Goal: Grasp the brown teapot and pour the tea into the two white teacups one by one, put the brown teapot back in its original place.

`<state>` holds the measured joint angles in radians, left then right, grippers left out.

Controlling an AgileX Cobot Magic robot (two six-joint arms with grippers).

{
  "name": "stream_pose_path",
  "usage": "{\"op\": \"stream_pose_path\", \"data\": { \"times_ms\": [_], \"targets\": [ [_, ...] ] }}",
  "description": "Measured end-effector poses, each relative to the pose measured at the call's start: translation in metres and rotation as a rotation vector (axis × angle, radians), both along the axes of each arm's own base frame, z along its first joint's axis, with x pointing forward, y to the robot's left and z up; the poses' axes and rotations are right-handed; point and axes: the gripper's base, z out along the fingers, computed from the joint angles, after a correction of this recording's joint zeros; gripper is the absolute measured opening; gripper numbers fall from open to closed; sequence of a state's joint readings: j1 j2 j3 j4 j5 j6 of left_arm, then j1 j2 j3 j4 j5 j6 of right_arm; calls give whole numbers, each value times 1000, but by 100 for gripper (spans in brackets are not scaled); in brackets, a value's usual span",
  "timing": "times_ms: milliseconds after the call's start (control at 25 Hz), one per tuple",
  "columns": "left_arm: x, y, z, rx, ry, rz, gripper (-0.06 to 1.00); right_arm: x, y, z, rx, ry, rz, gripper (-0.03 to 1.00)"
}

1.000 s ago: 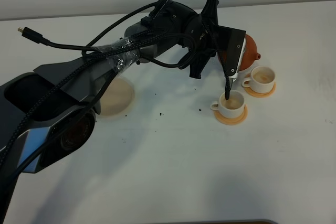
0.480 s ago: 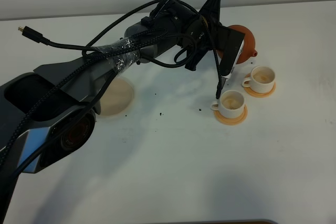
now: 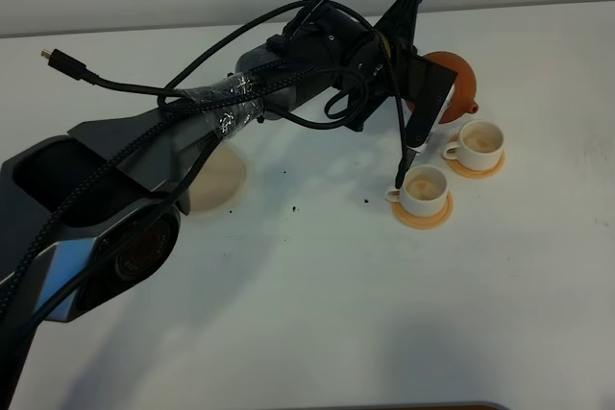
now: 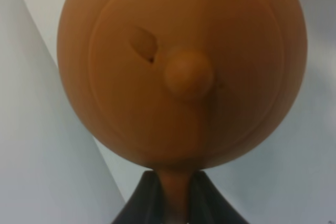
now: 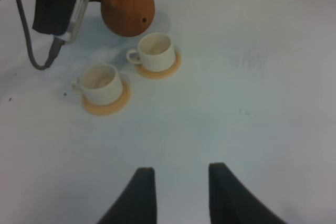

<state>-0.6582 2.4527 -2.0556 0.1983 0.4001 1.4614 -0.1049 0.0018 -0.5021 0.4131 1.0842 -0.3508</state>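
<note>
White table (image 3: 288, 314), left gripper (image 4: 176, 199) pinching brown teapot (image 4: 181, 66) beside 2 white teacups (image 3: 424, 189), right gripper (image 5: 181, 171) spread

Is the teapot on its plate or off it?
Off. The left claw holds the brown teapot next to the white teacups, and the cream plate lies far away across the table.

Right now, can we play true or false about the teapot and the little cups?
1. The left hand holds the brown teapot by its handle. True.
2. The teapot stands on the cream saucer. False: it is held up near the teacups.
3. Both white teacups sit on orange coasters. True.
4. The right hand is shut on a cup. False: it is open and holds nothing.
</note>
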Motion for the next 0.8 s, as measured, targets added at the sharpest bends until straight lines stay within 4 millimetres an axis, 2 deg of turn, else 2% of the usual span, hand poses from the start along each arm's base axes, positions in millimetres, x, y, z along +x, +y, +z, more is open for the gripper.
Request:
{"op": "stream_pose_path", "data": {
  "times_ms": [320,800],
  "targets": [
    [0,-6,-14,12,-19,-39,11,0,0,0,0,0,0,24],
    [3,-10,-10,33,-116,-129,11,0,0,0,1,0,1,24]
  ]
}}
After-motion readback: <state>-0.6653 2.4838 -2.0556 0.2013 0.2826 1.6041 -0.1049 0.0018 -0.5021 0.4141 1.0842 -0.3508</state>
